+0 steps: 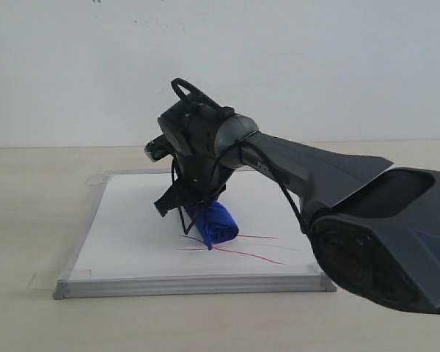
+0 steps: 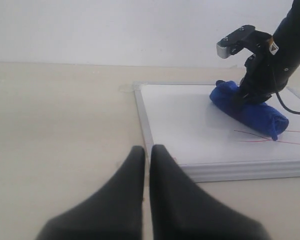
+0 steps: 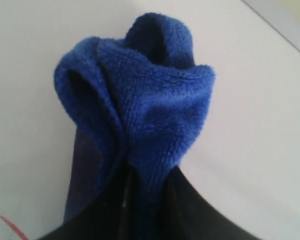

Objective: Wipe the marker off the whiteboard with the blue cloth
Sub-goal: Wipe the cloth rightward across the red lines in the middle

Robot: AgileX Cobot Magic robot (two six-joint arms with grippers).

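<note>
Beige table (image 1: 29,220), white wall behind. Whiteboard (image 1: 132,235) lies flat at centre frame. Right gripper (image 1: 193,214) is clamped on the bunched cloth (image 1: 216,224), which rests on the board at the left ends of the red marker (image 1: 257,253) lines. Left gripper (image 2: 147,155) is over bare table beside the board, jaws together, empty.

1. The whiteboard (image 1: 132,235) lies flat on the table (image 1: 29,220), with the wall (image 1: 315,66) behind it at 12 o'clock.
2. The cloth (image 1: 216,224) rests on the board near its middle.
3. The marker lines (image 1: 257,255) lie on the board at the cloth's 5 o'clock.
4. The right gripper (image 1: 192,211) sits at the cloth's 11 o'clock, and its arm reaches in from 4 o'clock.
5. The left gripper (image 2: 146,170) is over the table, off the board.
</note>
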